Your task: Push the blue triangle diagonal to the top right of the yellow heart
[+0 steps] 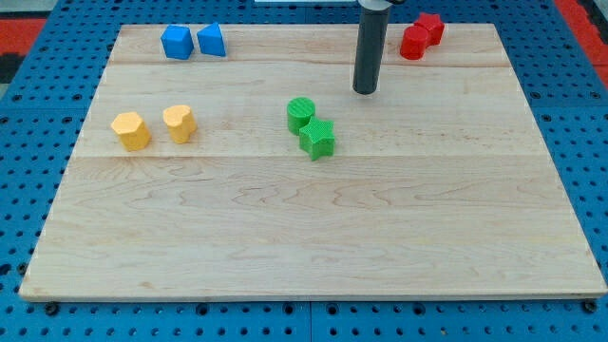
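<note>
The blue triangle (pixel 211 40) sits near the board's top left, touching or nearly touching a blue block (pixel 177 43) on its left. The yellow heart (pixel 179 123) is at the left middle, with a yellow block (pixel 130 130) to its left. My tip (pixel 366 90) is right of the board's centre near the top, far right of the blue triangle and upper right of the green blocks, touching nothing.
A green cylinder (pixel 300 114) and a green star-like block (pixel 318 139) stand together near the centre. Two red blocks (pixel 414 43) (pixel 430 27) sit at the top right. The wooden board (pixel 313 256) lies on a blue pegboard.
</note>
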